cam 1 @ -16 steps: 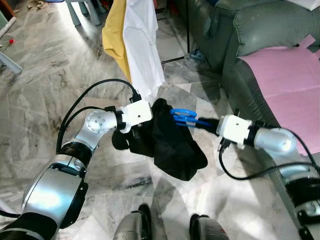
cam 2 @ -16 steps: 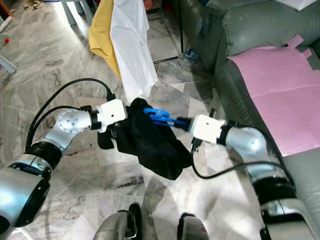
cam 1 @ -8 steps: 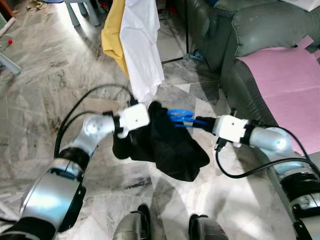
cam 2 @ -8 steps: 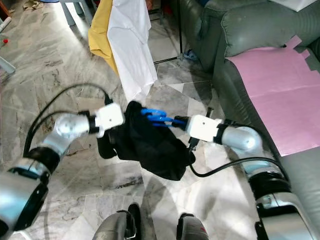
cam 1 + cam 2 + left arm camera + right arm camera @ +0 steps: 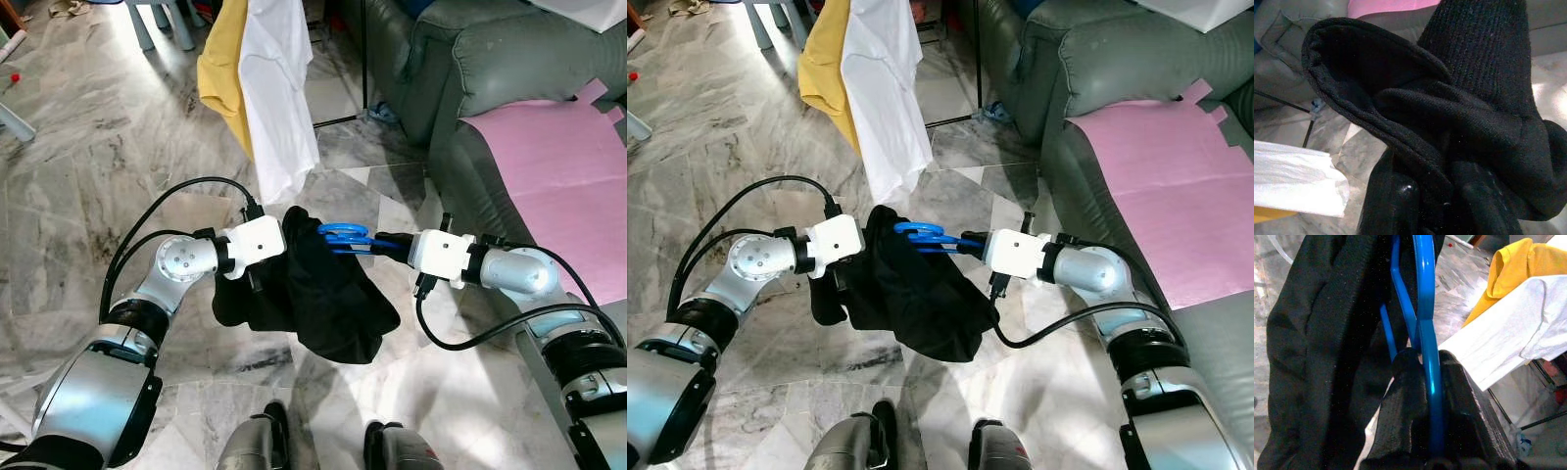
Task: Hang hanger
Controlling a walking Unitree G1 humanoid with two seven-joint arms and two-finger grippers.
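A black garment (image 5: pixel 328 294) hangs in a bunch between my two grippers, above the marble floor. A blue hanger (image 5: pixel 343 235) is pushed partly into its top, and its other end points toward my right arm. My right gripper (image 5: pixel 387 242) is shut on the hanger; in the right wrist view the blue hanger (image 5: pixel 1425 308) runs out between the black pads (image 5: pixel 1400 421). My left gripper (image 5: pixel 1442 205) is shut on the black garment (image 5: pixel 1474 98), and the cloth folds over its fingers (image 5: pixel 1396 205). From the head, the cloth hides the left fingers.
A white shirt (image 5: pixel 279 88) and a yellow shirt (image 5: pixel 223 69) hang from a rack straight ahead, beside its black pole (image 5: pixel 364 49). A grey sofa (image 5: pixel 490 59) with a pink sheet (image 5: pixel 558 157) lies on the right. Open marble floor (image 5: pixel 88 166) lies to the left.
My right gripper has carried the hanger a little to the left, further into the garment. The left wrist has dropped slightly with the cloth.
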